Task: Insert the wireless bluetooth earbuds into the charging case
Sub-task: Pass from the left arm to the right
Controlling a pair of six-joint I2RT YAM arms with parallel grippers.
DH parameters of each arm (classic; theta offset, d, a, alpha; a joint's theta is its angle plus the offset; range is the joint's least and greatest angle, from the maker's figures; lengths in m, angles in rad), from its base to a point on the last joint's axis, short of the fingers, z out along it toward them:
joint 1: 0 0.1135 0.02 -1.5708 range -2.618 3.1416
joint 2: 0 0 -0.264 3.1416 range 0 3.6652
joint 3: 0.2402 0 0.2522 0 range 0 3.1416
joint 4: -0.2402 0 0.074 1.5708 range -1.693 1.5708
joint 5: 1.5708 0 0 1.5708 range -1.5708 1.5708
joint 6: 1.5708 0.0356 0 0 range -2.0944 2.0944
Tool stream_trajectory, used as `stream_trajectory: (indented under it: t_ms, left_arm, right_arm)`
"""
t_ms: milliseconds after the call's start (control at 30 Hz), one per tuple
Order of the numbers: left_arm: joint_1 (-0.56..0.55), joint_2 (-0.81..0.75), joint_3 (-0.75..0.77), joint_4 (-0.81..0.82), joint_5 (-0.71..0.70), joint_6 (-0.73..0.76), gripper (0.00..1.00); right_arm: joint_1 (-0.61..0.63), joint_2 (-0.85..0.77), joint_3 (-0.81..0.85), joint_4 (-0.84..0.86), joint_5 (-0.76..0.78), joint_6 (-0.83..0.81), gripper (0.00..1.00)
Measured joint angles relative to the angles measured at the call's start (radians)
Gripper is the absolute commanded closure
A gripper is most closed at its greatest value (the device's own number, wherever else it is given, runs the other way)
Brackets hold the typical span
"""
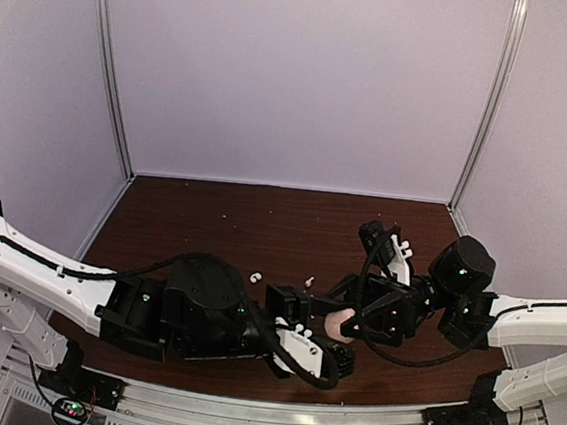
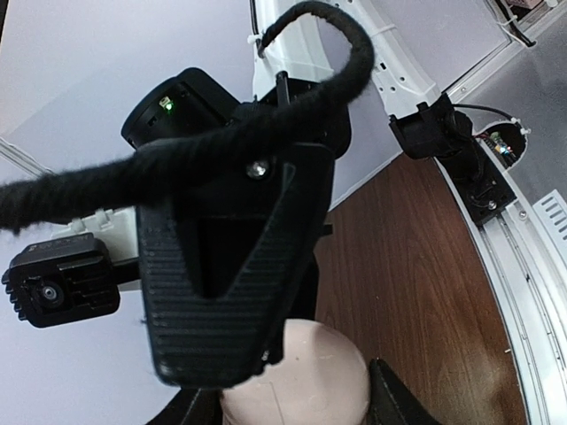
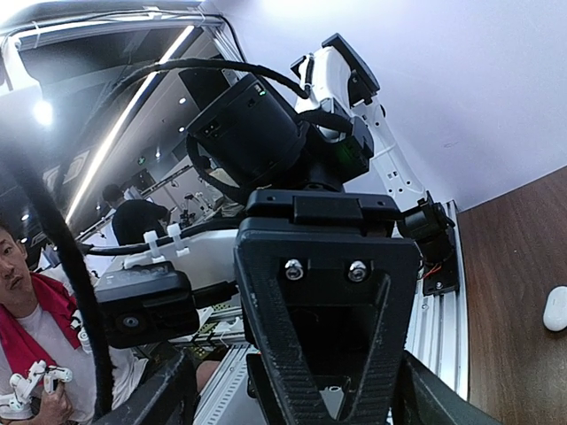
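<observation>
Earbuds (image 1: 255, 275): lie loose as two tiny white pieces on the brown table (image 1: 193, 214), slightly apart from each other, the right earbud (image 1: 308, 279) nearer the claws yet touching neither, both just beyond the left arm's wrist in the top view. Left gripper (image 2: 297, 400): pinches the pale pink rounded charging case (image 2: 301, 363) between its fingers (image 2: 399, 403), with a ribbed black finger of the other arm just above the case. Right gripper (image 3: 292, 403): stands spread wide, gripping nothing visible, right beside the case and near, not at, the earbuds.
</observation>
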Motion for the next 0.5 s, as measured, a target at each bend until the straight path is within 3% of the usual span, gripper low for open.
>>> stream_trajectory:
  t_ms: [500]
  left_arm:
    - [-0.011,-0.056,-0.034,0.054,-0.007,0.012,0.61]
  right_arm:
    - [0.0,0.0,0.0,-0.008,-0.005,-0.014,0.45]
